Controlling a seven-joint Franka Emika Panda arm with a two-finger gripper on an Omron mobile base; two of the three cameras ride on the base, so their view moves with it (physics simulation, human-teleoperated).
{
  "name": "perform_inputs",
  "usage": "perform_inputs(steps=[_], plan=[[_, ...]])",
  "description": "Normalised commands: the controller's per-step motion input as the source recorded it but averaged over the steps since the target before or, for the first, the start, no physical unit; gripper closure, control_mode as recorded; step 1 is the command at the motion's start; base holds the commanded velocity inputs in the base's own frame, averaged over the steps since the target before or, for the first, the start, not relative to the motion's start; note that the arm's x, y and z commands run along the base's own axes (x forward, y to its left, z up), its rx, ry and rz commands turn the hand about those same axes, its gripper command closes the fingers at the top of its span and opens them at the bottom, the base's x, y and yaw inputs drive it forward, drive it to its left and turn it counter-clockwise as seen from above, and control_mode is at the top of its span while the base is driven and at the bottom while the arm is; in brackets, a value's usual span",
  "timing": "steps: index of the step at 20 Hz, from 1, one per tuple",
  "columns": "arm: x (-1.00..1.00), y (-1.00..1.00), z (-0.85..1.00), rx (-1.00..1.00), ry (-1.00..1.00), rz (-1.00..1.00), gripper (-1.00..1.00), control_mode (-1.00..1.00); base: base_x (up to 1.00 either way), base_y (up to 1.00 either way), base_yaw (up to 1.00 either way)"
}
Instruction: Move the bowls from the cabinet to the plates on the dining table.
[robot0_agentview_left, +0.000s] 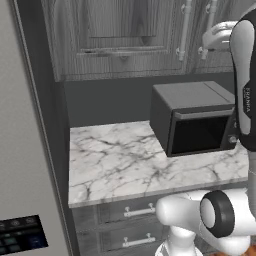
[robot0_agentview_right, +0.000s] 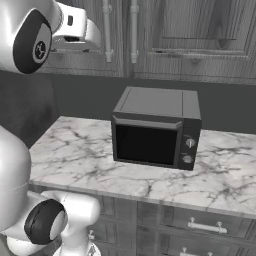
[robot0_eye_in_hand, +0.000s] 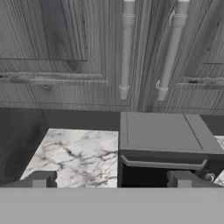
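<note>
Tool (robot0_eye_in_hand: 112, 178): spread wide, holding nothing, facing cabinet.
Cabinet (robot0_eye_in_hand: 65, 52): doors closed, two bar handles (robot0_eye_in_hand: 125, 48) side by side.
Microwave (robot0_agentview_right: 156, 130): on worktop (robot0_agentview_left: 120, 160), beneath cabinet.

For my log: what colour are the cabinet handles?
Silver handles, clearest in the hand view.

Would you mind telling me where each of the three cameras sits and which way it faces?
Left base view: behind the arm's left, facing the microwave, counter and cabinet; arm at right.
Right base view: behind its right, facing the same microwave and cabinet handles; arm at left.
Hand view: on the hand, facing the closed cabinet doors; open pincer at bottom.
All share microwave, counter and cabinet.
</note>
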Motion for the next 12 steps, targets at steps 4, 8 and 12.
perform_inputs(steps=[4,8,12], plan=[[0.11,0.07,-0.03,-0.17,-0.08,0.00,-1.00,-1.00,0.00,0.00,0.00],[0.28,0.00,-0.07,-0.11,-0.08,0.00,-1.00,-1.00,0.00,0.00,0.00],[0.39,0.00,-0.01,-0.04,0.00,0.00,-1.00,-1.00,0.00,0.00,0.00]])
